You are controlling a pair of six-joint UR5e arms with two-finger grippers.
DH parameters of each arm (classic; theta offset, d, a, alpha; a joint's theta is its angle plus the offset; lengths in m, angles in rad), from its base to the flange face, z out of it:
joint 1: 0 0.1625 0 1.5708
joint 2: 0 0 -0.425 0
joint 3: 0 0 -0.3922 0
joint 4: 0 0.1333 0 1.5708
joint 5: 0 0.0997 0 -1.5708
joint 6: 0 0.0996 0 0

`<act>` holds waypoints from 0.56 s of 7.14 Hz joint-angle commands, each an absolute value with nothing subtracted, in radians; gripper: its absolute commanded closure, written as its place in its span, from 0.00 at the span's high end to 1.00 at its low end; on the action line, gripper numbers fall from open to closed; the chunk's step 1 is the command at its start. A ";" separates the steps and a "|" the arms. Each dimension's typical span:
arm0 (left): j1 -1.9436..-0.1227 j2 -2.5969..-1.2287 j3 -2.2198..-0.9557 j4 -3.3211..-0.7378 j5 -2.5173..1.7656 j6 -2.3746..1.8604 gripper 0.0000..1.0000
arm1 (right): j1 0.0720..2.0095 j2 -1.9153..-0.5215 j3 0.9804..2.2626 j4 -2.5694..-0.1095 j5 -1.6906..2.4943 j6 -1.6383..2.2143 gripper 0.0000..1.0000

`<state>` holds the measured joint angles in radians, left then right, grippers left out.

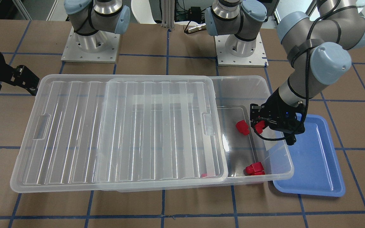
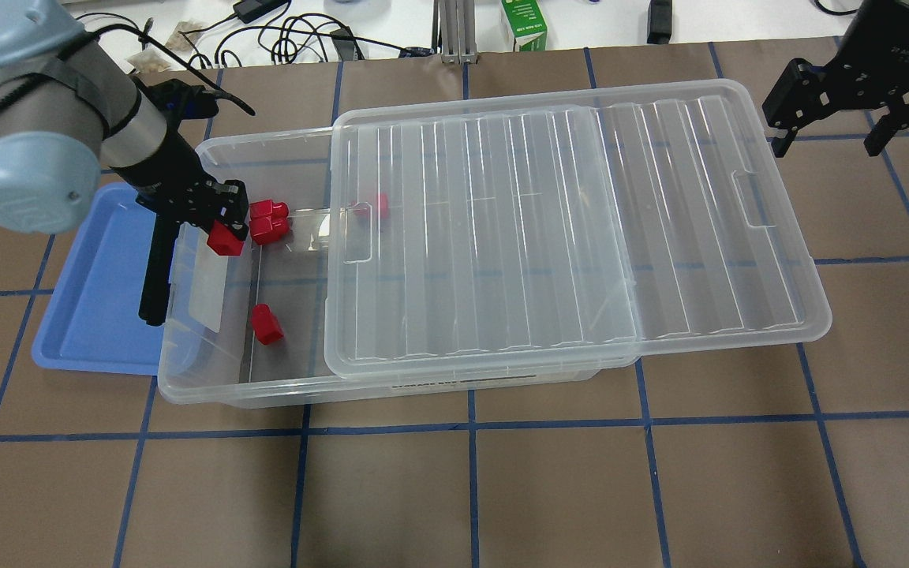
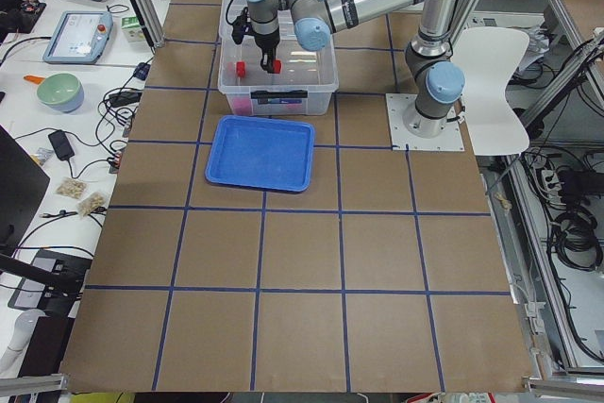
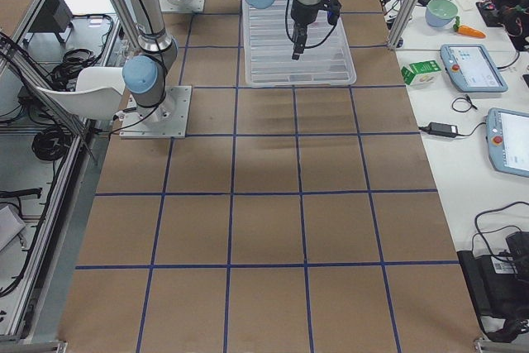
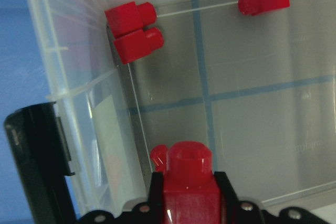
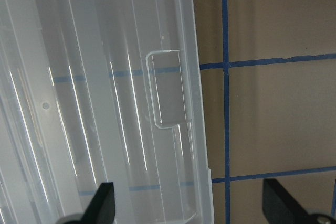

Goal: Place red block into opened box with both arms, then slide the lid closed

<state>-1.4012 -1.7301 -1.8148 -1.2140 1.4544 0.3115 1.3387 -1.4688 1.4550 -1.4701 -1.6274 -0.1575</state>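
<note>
My left gripper (image 2: 226, 229) is shut on a red block (image 2: 224, 239), held just inside the uncovered left end of the clear box (image 2: 210, 386). In the left wrist view this red block (image 5: 189, 182) sits between the black fingers above the box floor. Two red blocks (image 2: 269, 219) lie together by the far wall, and one (image 2: 267, 324) lies nearer me. Another red block (image 2: 372, 207) shows through the ribbed clear lid (image 2: 581, 237), which covers most of the box and overhangs its right end. My right gripper (image 2: 829, 142) hangs open past the lid's right handle notch (image 6: 165, 90).
A blue tray (image 2: 91, 315) lies against the box's left end, under my left arm, with the box's long black handle (image 2: 156, 276) over its edge. Cables and a green carton (image 2: 524, 24) sit beyond the far table edge. The arm bases (image 1: 90, 44) stand on my side of the box.
</note>
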 commanded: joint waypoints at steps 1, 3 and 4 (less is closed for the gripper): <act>-1.417 -1.743 -1.931 -1.060 1.453 0.275 0.00 | 1.338 -1.462 1.456 -1.474 -1.626 -0.158 1.00; -1.463 -1.762 -1.936 -1.037 1.456 0.235 0.00 | 1.338 -1.460 1.456 -1.477 -1.626 -0.158 1.00; -1.468 -1.772 -1.937 -1.035 1.456 0.233 0.00 | 1.338 -1.460 1.456 -1.477 -1.626 -0.158 1.00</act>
<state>-1.4547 -1.7604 -1.9335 -1.0428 1.4554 0.2468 1.3377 -1.4612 1.4557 -1.4761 -1.6260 -0.1580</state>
